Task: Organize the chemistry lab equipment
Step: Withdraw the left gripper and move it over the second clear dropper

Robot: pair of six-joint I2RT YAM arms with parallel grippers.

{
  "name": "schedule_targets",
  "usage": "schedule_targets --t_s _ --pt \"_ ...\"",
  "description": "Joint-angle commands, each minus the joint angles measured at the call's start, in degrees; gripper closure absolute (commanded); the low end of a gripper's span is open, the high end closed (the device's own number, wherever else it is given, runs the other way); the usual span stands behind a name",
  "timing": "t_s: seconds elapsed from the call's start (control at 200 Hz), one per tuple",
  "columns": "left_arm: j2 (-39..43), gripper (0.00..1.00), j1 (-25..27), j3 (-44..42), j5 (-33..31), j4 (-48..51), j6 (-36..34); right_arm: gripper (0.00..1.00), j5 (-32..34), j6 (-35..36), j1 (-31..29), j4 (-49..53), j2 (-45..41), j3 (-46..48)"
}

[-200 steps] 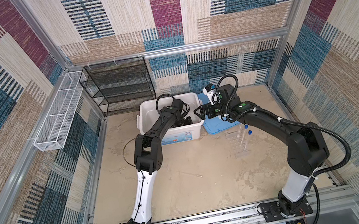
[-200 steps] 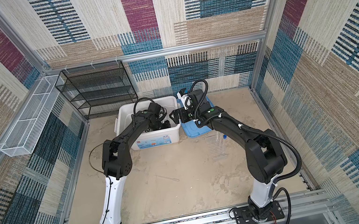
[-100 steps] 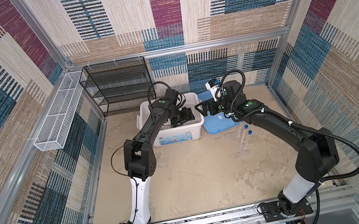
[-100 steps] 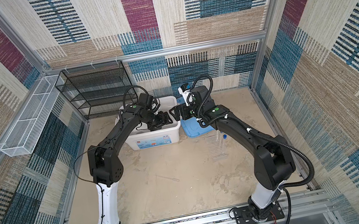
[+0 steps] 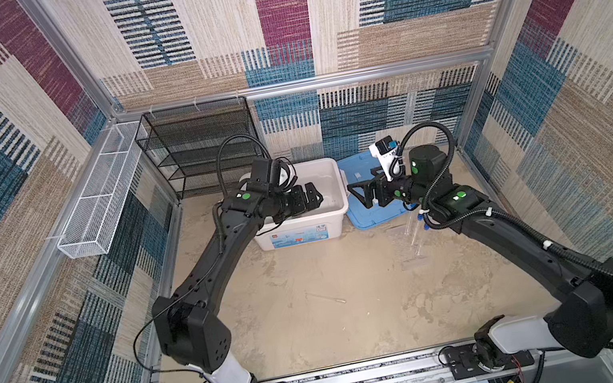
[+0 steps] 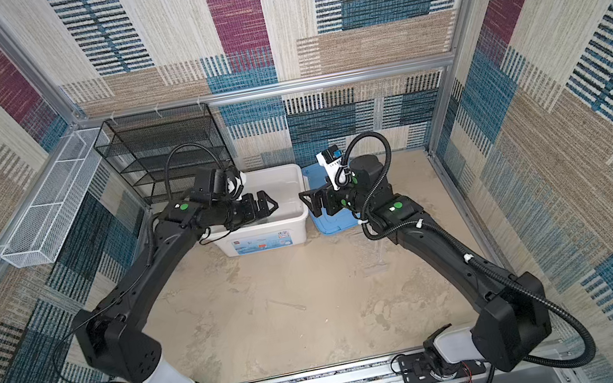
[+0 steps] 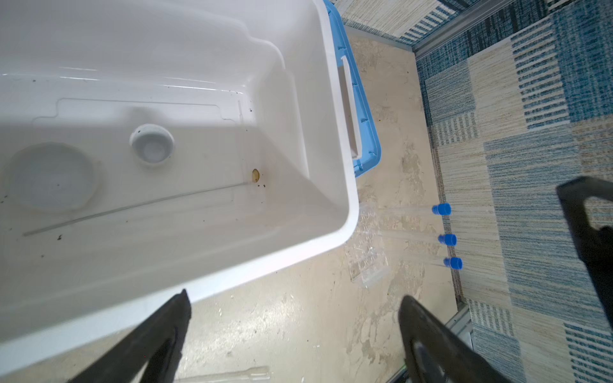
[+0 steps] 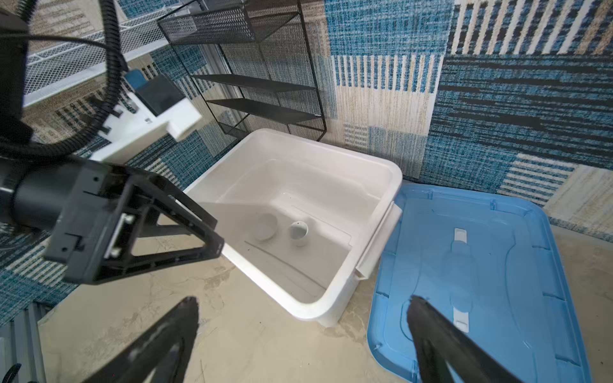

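Beige tabletop [image 5: 319, 325]: label [image 5: 296, 238] on white bin [image 5: 262, 242] too small for me to read; left gripper [image 5: 316, 198] and right gripper [image 5: 358, 196] both spread wide, empty.

Our left arm [image 5: 201, 277] and right arm [image 5: 514, 233] rise from their bases at the near edge and bend inward toward the far middle, elbows bowed outward. Our left claw [image 5: 316, 200] points right and our right claw [image 5: 357, 196] points left, so the two face each other tip to tip, near but apart. Both claws stand spread wide with nothing between them. In each wrist view our dark fingers [image 7: 159, 335] sit well apart.
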State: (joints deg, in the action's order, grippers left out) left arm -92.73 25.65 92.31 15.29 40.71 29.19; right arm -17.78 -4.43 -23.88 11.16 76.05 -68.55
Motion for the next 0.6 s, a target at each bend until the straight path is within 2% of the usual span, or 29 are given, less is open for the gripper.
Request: schedule_targets --t_s 0.0,0.1,0.2,0.305,0.486,0.596 --pt "6.2 0.01 0.5 -6.7 -0.8 -4.6 2.6 0.01 2.2 1.6 0.0 -0.2 -0.9 1.8" --pt "13.4 0.01 1.2 -14.9 -2.0 -7.1 5.5 0.01 3.0 1.9 0.0 3.4 0.3 2.2" --pt "19.7 0.01 2.6 -23.5 -4.0 -9.0 10.1 0.01 -2.7 2.7 0.0 4.2 -0.9 5.0" --pt "24.0 0.03 6.6 -30.7 -8.4 -9.1 17.2 0.01 -6.1 -0.2 -0.2 2.6 -3.7 9.3" --pt "25.8 0.07 14.1 -39.3 -13.9 -8.7 31.7 0.01 -0.6 -0.8 -4.5 5.2 -6.0 13.1" --pt "25.3 0.14 18.9 -43.5 -18.5 -10.0 40.8 0.01 1.2 -0.7 -8.0 6.4 -6.1 14.7"
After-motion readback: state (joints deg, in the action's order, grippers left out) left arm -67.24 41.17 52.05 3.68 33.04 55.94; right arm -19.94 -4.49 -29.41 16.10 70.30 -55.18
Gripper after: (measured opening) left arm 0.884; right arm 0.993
